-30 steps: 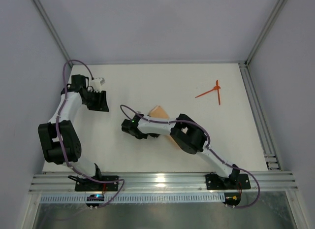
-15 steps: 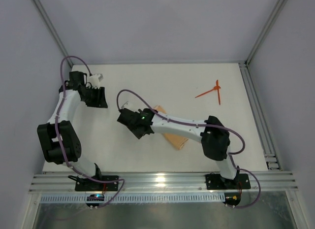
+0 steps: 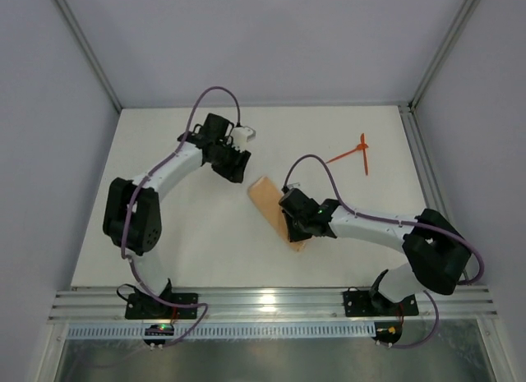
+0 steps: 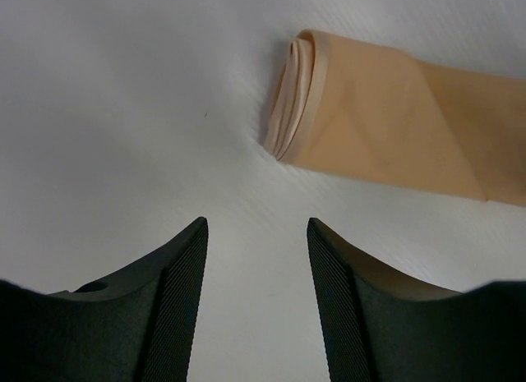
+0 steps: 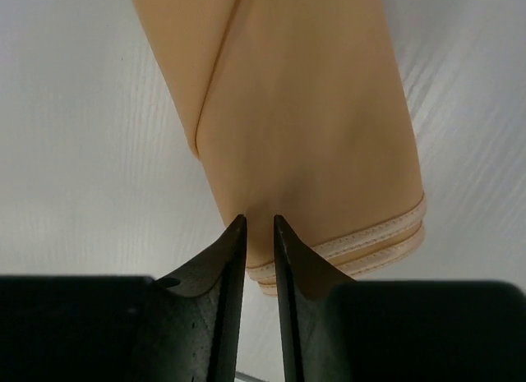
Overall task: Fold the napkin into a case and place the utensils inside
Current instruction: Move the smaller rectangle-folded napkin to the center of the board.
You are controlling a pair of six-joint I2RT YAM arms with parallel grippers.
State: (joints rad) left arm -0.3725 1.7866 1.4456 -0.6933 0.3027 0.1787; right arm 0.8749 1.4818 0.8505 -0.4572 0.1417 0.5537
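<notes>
The peach-orange napkin lies folded as a narrow case [image 3: 267, 197] with a diagonal edge, mid-table, running from far left to near right. My right gripper [image 3: 290, 226] is over its near hemmed end; in the right wrist view the fingers [image 5: 259, 222] stand almost closed, tips just above the case [image 5: 304, 111]. My left gripper [image 3: 238, 172] is just beyond the case's far end, open and empty [image 4: 256, 234], with the case's layered end [image 4: 370, 119] ahead of it. The two orange-red utensils [image 3: 355, 152] lie crossed at the far right.
An aluminium rail [image 3: 431, 177] runs along the table's right edge and another [image 3: 271, 304] along the front, by the arm bases. Grey walls enclose the back and sides.
My left arm has swung from the far left to the case's far end. My right gripper has slid from the case's left side to its near end, uncovering most of the cloth.
</notes>
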